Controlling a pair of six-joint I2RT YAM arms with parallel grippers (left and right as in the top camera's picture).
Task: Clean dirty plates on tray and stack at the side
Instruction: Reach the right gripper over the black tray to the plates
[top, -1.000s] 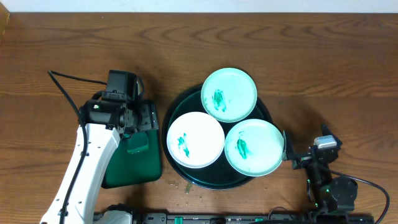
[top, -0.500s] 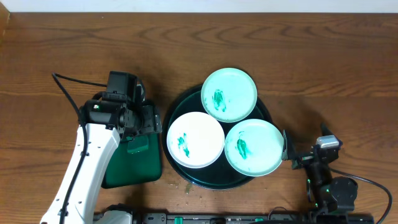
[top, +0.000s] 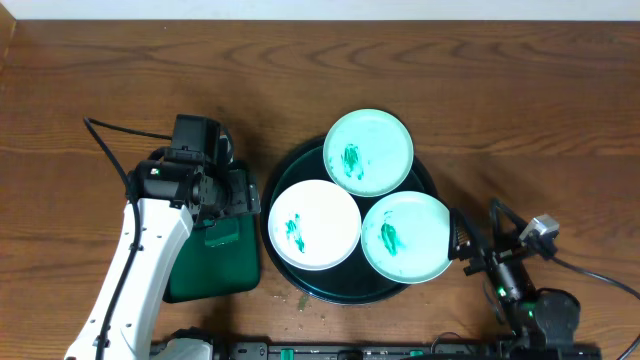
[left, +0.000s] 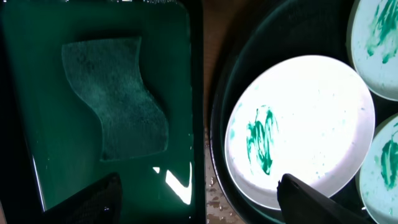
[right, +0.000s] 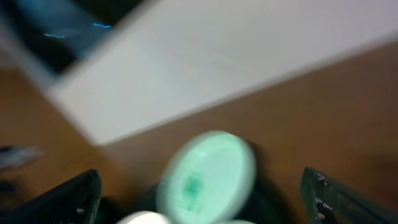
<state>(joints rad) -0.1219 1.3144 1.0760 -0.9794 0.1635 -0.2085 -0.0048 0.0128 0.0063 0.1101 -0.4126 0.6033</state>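
At the centre of the overhead view, three dirty plates (top: 314, 224) are sitting smeared and unwiped on the round black-green tray (top: 340, 292). Just right of them, the right gripper (top: 456, 243), jaws spread wide and empty, is swinging upward beside the lower-right plate (top: 407, 237), blurring its camera. Further left, the left gripper (top: 238, 192), also wide and empty, is hanging where it shifted, above the small green tray (left: 168, 37) holding the sponge (left: 115, 106); cleaning seemingly has not started.
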